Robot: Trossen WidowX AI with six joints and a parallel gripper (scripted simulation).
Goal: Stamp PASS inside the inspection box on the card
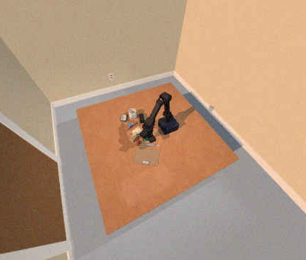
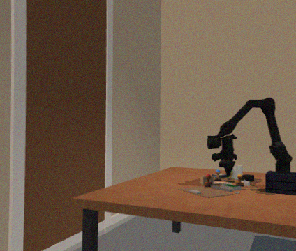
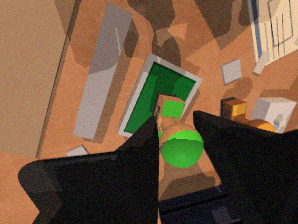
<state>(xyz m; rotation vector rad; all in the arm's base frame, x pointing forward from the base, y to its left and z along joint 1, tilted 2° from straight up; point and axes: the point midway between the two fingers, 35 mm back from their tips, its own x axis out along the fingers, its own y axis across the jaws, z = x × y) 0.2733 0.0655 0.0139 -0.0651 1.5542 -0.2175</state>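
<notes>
My gripper point(image 3: 174, 119) point(image 1: 143, 139) point(image 2: 229, 171) is shut on the PASS stamp point(image 3: 182, 148), which has a green ball knob, a wooden neck and a green square foot. It points straight down over the green ink pad point(image 3: 159, 89) point(image 2: 230, 186) in its grey frame. The foot is over the pad's near edge; I cannot tell whether it touches. The tan card point(image 3: 25, 75) point(image 1: 146, 156) point(image 2: 207, 191) lies flat to the left in the wrist view, beyond a grey bar.
A grey bar point(image 3: 102, 75) lies between the pad and the card. An orange-knobbed stamp point(image 3: 259, 125), a white block point(image 3: 274, 107) and a printed sheet point(image 3: 275, 25) lie to the right. A red-knobbed stamp point(image 2: 208, 179), a white cup point(image 1: 132, 113) and the arm's base point(image 1: 168, 124) stand nearby.
</notes>
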